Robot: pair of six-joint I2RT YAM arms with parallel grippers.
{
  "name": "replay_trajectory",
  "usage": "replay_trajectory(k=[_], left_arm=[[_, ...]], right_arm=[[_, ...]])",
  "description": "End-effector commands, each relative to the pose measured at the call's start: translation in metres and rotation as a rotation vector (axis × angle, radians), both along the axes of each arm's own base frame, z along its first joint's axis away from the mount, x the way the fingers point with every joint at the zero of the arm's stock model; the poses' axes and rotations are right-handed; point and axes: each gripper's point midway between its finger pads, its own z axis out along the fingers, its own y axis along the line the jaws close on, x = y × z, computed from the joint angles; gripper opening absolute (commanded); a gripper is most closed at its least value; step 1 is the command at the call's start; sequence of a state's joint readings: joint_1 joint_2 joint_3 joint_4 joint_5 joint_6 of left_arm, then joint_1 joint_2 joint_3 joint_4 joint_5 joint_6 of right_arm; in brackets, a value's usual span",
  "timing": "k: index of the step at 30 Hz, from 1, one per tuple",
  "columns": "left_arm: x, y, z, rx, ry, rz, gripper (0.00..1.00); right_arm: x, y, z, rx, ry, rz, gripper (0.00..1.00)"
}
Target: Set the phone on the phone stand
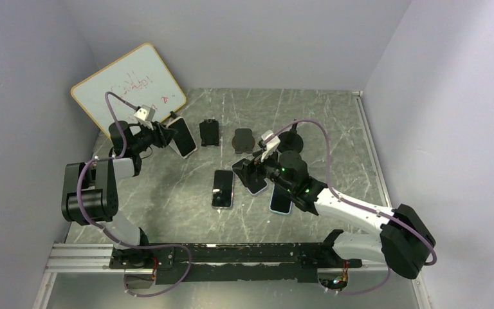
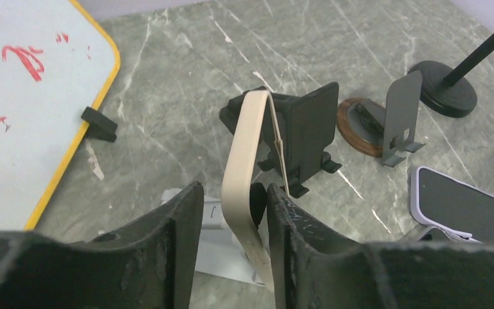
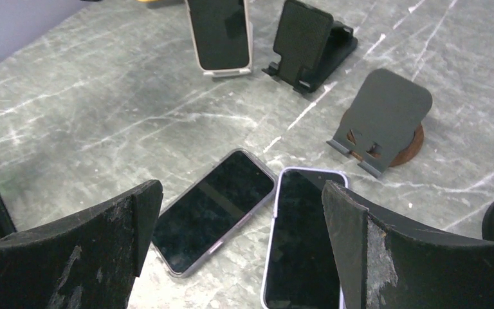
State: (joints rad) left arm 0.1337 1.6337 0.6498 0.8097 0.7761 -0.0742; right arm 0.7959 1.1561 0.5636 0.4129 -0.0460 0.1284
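A phone in a beige case (image 2: 244, 148) stands on edge, leaning on a white stand (image 2: 215, 241) at the back left (image 1: 185, 137). My left gripper (image 2: 235, 190) straddles its edge. The right finger touches it and the left finger stands a little apart. It also shows in the right wrist view (image 3: 220, 32). My right gripper (image 3: 241, 193) is wide open and empty, low over a lilac-cased phone (image 3: 302, 238) and a clear-cased phone (image 3: 215, 206) lying flat. An empty black phone stand (image 3: 305, 38) and an empty grey stand (image 3: 386, 109) stand behind them.
A teal-cased phone (image 1: 282, 201) lies under the right arm. A whiteboard (image 1: 128, 84) leans at the back left. A pole stand on a black round base (image 1: 294, 143) is at the back centre. Walls close in on three sides.
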Motion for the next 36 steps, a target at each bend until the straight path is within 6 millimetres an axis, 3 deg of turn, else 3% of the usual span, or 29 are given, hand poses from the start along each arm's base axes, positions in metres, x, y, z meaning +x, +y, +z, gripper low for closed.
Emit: replay_trajectory(k=[1,6,9,13,17,20,22,28,36], left_arm=[[0.002,0.007,-0.004,0.047,0.019,0.046,0.47],[0.004,0.014,0.02,0.058,-0.015,0.096,0.49],[0.006,0.016,0.049,0.054,-0.082,0.135,0.54],[0.005,0.026,0.086,0.058,-0.159,0.214,0.67],[0.002,0.046,0.114,0.022,-0.16,0.366,0.76],[-0.01,0.039,0.136,-0.017,-0.182,0.368,0.78],[-0.02,0.024,0.148,-0.021,-0.203,0.342,0.79],[-0.047,-0.029,0.151,-0.069,-0.121,0.221,0.79],[-0.075,-0.06,0.126,-0.102,-0.023,0.19,0.86]], right_arm=[[0.016,-0.006,-0.013,-0.057,0.036,-0.081,1.0],[0.03,-0.012,-0.043,-0.162,0.124,-0.155,1.0],[0.032,-0.022,-0.071,-0.25,0.192,-0.204,1.0],[0.029,-0.034,-0.103,-0.355,0.256,-0.229,1.0],[0.023,-0.035,-0.118,-0.434,0.288,-0.182,1.0],[0.023,-0.031,-0.126,-0.465,0.328,-0.165,1.0],[0.025,-0.031,-0.131,-0.476,0.334,-0.172,1.0],[0.027,-0.039,-0.144,-0.552,0.362,-0.2,1.0],[0.026,-0.038,-0.155,-0.596,0.386,-0.18,1.0]])
